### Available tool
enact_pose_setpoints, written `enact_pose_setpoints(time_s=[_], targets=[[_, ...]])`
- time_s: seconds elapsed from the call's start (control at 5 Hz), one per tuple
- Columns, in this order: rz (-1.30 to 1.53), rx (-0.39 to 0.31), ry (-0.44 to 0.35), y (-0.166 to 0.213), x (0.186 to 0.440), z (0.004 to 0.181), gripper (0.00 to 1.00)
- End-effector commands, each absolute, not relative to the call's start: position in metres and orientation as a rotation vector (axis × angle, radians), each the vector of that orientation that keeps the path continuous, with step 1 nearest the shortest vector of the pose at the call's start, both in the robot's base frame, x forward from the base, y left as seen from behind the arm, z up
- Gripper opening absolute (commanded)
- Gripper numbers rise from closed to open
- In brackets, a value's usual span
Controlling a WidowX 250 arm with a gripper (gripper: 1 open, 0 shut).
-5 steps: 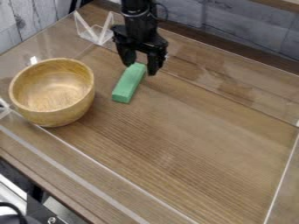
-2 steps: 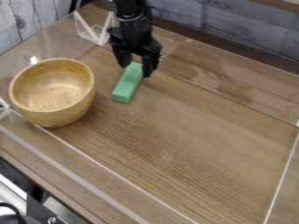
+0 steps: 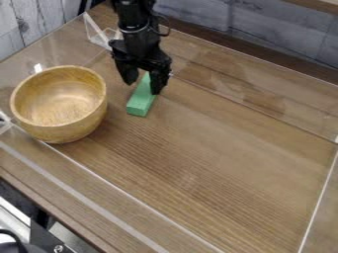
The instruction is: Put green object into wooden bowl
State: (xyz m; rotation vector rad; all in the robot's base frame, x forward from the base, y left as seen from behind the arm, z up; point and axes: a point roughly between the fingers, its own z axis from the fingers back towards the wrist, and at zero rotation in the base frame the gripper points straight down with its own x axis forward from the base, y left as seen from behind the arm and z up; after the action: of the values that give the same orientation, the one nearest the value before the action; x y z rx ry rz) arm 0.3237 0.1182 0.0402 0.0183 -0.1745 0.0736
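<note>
The green object point(image 3: 140, 99) is a small bright green bar lying flat on the wooden table, just right of the wooden bowl point(image 3: 58, 102). The bowl is round, light tan, upright and empty. My black gripper point(image 3: 141, 78) hangs straight down over the far end of the green bar, open, with one finger on each side of that end. The fingertips sit low, near the block's top; whether they touch it I cannot tell. The near end of the bar shows plainly below the fingers.
A clear plastic wall point(image 3: 158, 232) rings the wooden tabletop point(image 3: 211, 158). A small clear plastic piece point(image 3: 95, 30) stands at the back left behind the gripper. Grey planks run along the back.
The gripper has moved left and down, still straddling the bar's far end. The green bar and the bowl have not moved.
</note>
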Motion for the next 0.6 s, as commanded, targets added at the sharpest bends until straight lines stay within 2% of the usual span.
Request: enact_pose_setpoints(time_s=[0.0,0.4], targets=[[0.105,0.033,-0.249,0.121,0.334,0.069,1.00],[0.095,0.043,-0.203,0.114,0.331,0.056,1.00]])
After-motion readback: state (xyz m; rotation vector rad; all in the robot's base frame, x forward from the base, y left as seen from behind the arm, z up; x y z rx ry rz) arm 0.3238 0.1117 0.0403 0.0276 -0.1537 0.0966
